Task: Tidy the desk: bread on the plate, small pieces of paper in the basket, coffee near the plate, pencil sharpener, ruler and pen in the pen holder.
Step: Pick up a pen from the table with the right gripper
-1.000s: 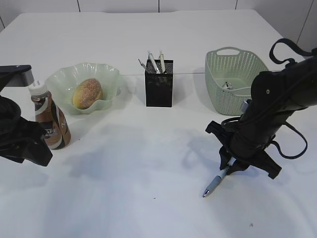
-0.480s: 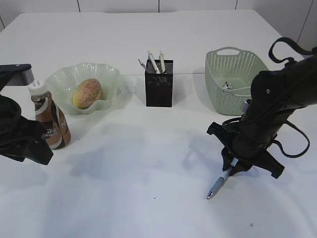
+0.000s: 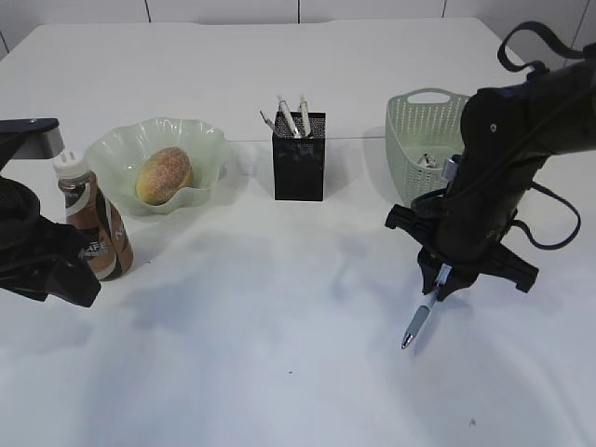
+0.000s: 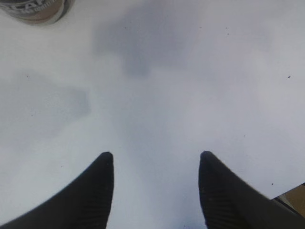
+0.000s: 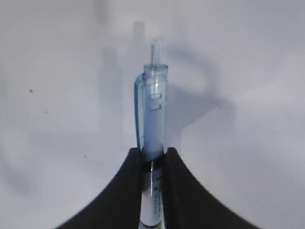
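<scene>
My right gripper (image 5: 152, 151) is shut on a pale blue pen (image 5: 153, 109). In the exterior view the pen (image 3: 418, 322) hangs tip-down, slightly tilted, just above the desk (image 3: 279, 317), right of centre. The left gripper (image 4: 155, 155) stands open over bare desk, with nothing between its fingers. The coffee (image 3: 93, 228) stands upright just beside the left arm, and its base (image 4: 35, 7) shows in the left wrist view. The bread (image 3: 164, 174) lies in the plate (image 3: 200, 140). The pen holder (image 3: 299, 172) stands mid-desk with several thin white items sticking out. The pencil sharpener and ruler cannot be made out.
The basket (image 3: 438, 140) stands at the back right, behind my right arm, with a small pale piece (image 3: 426, 160) inside. In the left wrist view the desk's edge (image 4: 286, 188) shows at the lower right.
My right arm has risen and shifted slightly right, lifting the pen so its tip is off the desk. The left arm and the coffee have not moved.
</scene>
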### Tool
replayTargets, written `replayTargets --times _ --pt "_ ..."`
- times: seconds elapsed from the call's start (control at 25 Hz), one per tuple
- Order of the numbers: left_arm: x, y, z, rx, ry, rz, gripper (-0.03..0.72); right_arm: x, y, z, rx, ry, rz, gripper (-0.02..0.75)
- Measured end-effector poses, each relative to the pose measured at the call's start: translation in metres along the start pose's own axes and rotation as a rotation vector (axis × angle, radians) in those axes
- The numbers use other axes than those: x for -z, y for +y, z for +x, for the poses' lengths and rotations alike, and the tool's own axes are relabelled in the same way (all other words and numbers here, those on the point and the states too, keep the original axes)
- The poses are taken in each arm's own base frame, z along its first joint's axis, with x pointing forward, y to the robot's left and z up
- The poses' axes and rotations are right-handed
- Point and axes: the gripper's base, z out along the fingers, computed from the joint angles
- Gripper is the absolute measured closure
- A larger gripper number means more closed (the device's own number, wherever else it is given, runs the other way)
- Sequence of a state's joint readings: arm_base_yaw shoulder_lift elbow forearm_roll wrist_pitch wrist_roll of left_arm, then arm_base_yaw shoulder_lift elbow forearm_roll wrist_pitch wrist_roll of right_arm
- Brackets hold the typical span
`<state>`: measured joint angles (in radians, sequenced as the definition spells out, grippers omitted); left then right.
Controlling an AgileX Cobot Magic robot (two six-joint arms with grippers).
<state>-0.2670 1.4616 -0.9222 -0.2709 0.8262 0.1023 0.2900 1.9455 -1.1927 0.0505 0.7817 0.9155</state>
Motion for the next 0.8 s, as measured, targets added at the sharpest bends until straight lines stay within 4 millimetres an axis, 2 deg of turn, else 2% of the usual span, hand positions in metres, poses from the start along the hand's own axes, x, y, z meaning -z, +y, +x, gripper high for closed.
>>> replayTargets --times 0.04,0.16,0.28,0.4,0.44,0.52,0.56,0.8 --pt "0.000 0.000 0.000 0.000 -0.002 0.000 0.288 0.009 0.005 -0.005 0.027 -0.017 0.008 0.645" --pt "0.000 0.000 0.000 0.000 -0.002 0.000 0.288 0.016 0.010 -0.010 0.057 -0.038 0.009 0.646" --pt "0.000 0.000 0.000 0.000 -0.003 0.000 0.288 0.031 0.021 -0.019 0.145 -0.077 -0.013 0.646" --pt "0.000 0.000 0.000 0.000 -0.004 0.000 0.288 0.034 0.023 -0.021 0.168 -0.086 -0.022 0.646" --pt "0.000 0.000 0.000 0.000 -0.004 0.000 0.288 0.045 0.033 -0.026 0.258 -0.122 -0.048 0.646" --pt "0.000 0.000 -0.001 0.000 -0.006 -0.001 0.288 0.045 0.033 -0.026 0.258 -0.122 -0.048 0.646" --pt "0.000 0.000 -0.001 0.000 -0.006 -0.001 0.288 0.058 0.042 -0.030 0.349 -0.160 -0.078 0.646" --pt "0.000 0.000 -0.001 0.000 -0.006 -0.001 0.288 0.076 0.054 -0.038 0.485 -0.221 -0.114 0.646"
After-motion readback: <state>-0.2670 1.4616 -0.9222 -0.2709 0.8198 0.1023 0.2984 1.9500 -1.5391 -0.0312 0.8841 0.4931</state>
